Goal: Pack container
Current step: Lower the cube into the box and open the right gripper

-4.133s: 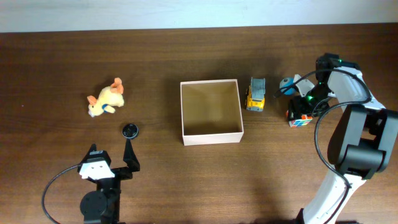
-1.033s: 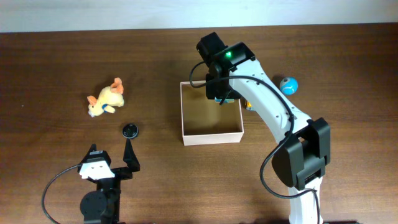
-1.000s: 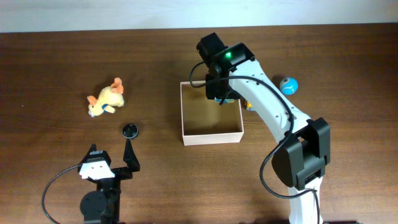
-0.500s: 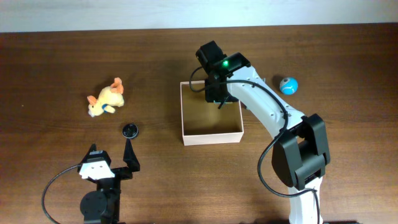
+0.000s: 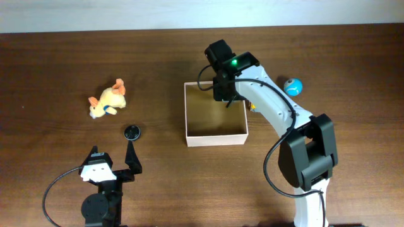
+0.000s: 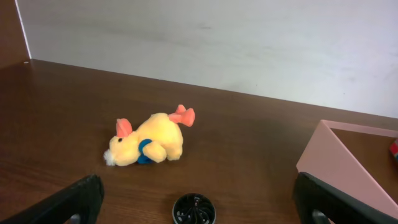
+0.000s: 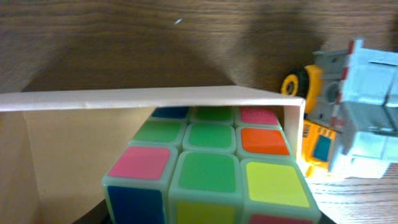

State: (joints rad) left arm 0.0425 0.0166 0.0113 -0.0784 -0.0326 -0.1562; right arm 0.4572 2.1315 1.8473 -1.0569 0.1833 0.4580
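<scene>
The container is a square shallow box with white walls and a tan inside, at the table's middle. It also shows in the right wrist view and the left wrist view. My right gripper hangs over the box's back right corner, shut on a Rubik's cube. The cube fills the lower part of the right wrist view, just above the box's inside. My left gripper rests open and empty at the front left.
A yellow toy truck stands just outside the box's right wall. A blue ball lies further right. A yellow plush animal and a small black disc lie to the left, both in the left wrist view.
My right arm carried the cube from the far right to the box. In the last second it shifted slightly right over the back right corner. The left arm has not moved.
</scene>
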